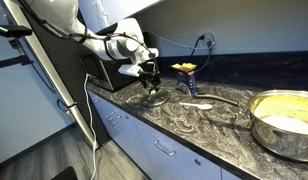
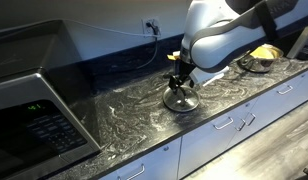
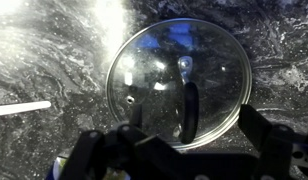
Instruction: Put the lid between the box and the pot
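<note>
Your pincer (image 3: 176, 140) stands wide open and holds nothing. In the wrist view its two dark fingers (image 3: 86, 152) spread to either side at the bottom of the picture.

The glass lid (image 3: 179, 80) lies between and just ahead of those fingers. It fills the middle of that view, with its long black handle (image 3: 184, 67) close to the centreline of your pincer. The near part of the metal rim runs behind the fingers, but they are above it and do not touch it.

In both exterior views your pincer (image 1: 149, 82) (image 2: 178, 84) points straight down, directly above the lid (image 1: 154, 98) (image 2: 181, 101). The lid rests flat, handle up, on the dark marbled countertop (image 1: 194, 125).

A white spoon (image 1: 197, 105) lies on the counter near the lid, on the side facing the pot. Only its pale handle end (image 3: 22, 106) shows at the left edge of the wrist view.

The small dark blue box (image 1: 188, 78) stands upright a little beyond the lid, closer to the wall and apart from it.

The big steel pot (image 1: 284, 122) (image 2: 259, 62), pale yellow inside, sits well apart from the lid at the far end of the counter, beyond the spoon and the box.

On the other side of the lid, away from the pot, a black microwave (image 2: 34, 110) stands on the counter against the wall.
</note>
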Controlling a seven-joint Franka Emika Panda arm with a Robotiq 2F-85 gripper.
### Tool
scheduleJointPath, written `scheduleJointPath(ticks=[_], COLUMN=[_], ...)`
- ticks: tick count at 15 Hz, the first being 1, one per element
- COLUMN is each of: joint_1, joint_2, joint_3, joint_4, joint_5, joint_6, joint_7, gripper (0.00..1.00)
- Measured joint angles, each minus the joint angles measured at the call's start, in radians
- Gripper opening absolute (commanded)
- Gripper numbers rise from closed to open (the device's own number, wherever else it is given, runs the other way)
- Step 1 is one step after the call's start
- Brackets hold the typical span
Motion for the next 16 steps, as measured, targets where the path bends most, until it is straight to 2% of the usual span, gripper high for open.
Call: scheduleJointPath(ticks=[7,9,16], joint_1=[0.004,0.005,0.02], joint_2=[0.024,0.025,0.008], joint_3=[-0.007,-0.007,-0.029], joint_4=[0.023,0.024,0.022], joint_5=[-0.008,-0.008,-0.032], joint_6=[0.0,0.0,-0.003], joint_7=[0.0,0.0,0.025], gripper=[0.12,0.01,0.04])
